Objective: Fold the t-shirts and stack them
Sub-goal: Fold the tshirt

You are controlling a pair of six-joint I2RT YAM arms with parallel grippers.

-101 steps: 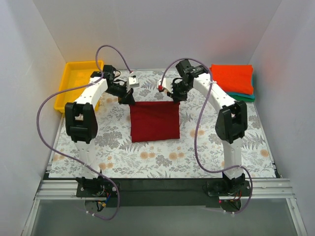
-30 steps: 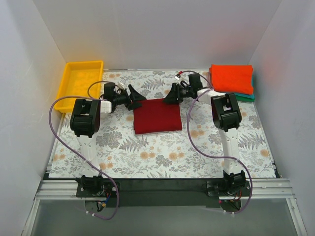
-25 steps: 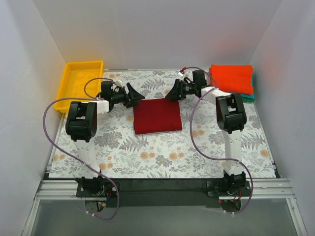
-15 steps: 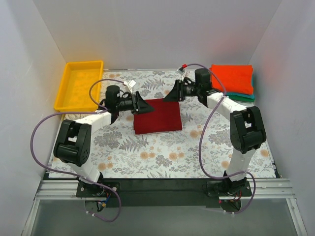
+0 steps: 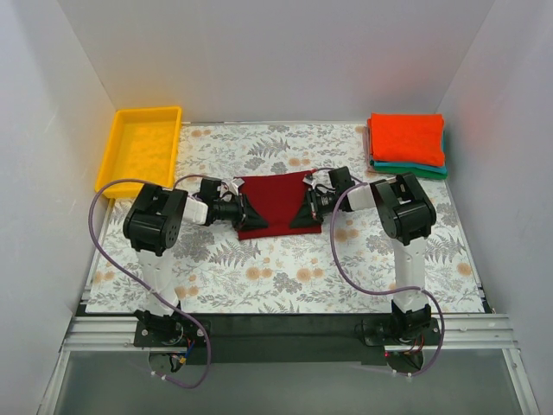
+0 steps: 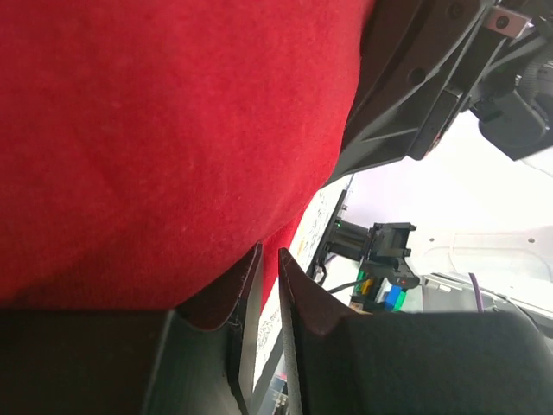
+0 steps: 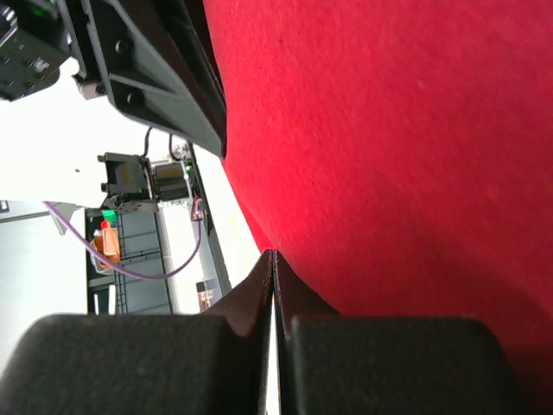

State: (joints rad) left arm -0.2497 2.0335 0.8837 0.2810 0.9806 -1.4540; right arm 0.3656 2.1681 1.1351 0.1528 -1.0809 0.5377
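The dark crimson t-shirt lies folded into a small rectangle in the middle of the floral cloth. My left gripper lies low at its left edge. My right gripper lies low at its right edge. In the left wrist view the crimson shirt fills the frame over the left gripper, whose jaws show only a thin slit with no cloth clearly in it. In the right wrist view the right gripper is shut, its tips against the shirt. The orange-red t-shirt lies folded on the teal t-shirt at the back right.
A yellow tray stands at the back left. The grey floral cloth covers the table. White walls close in the left, right and back sides. The arm bases are at the near edge.
Both grippers moved from the shirt's far corners down to its left and right sides and dropped low to the table. The shirt stays folded in place.
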